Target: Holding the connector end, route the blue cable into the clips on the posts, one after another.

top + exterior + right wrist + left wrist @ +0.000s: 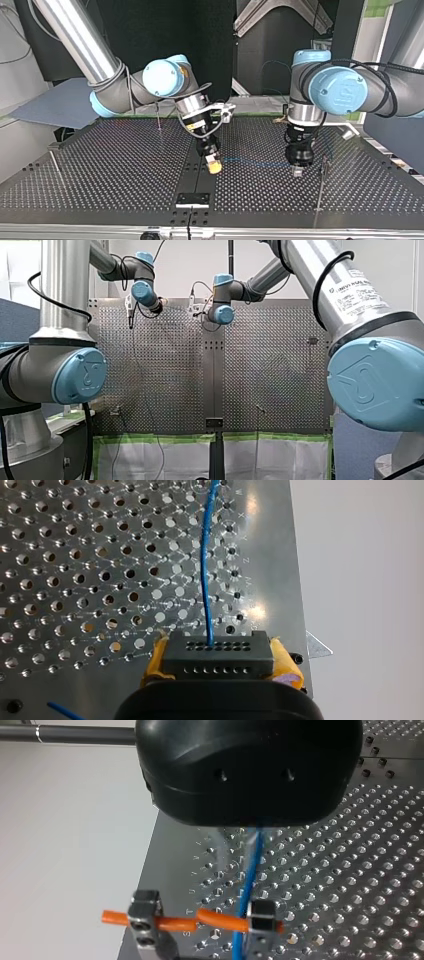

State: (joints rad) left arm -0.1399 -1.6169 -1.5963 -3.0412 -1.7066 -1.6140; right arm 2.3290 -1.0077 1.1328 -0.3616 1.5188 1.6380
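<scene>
Closest to the lens, a black rectangular plastic connector (217, 650) with two rows of little holes sits clamped between the right gripper (220, 665)'s yellow pads (287, 669). Thin blue cable (205, 570) runs out of it over the shiny perforated metal table (75, 580). Only the top view shows that cable stretched straight across to the left gripper (297, 171). Left wrist view adds what that one misses: the black gripper is pinched narrow on the cable, which runs on just beside a small square metal clip (261, 917) carrying an orange tube (220, 919).
</scene>
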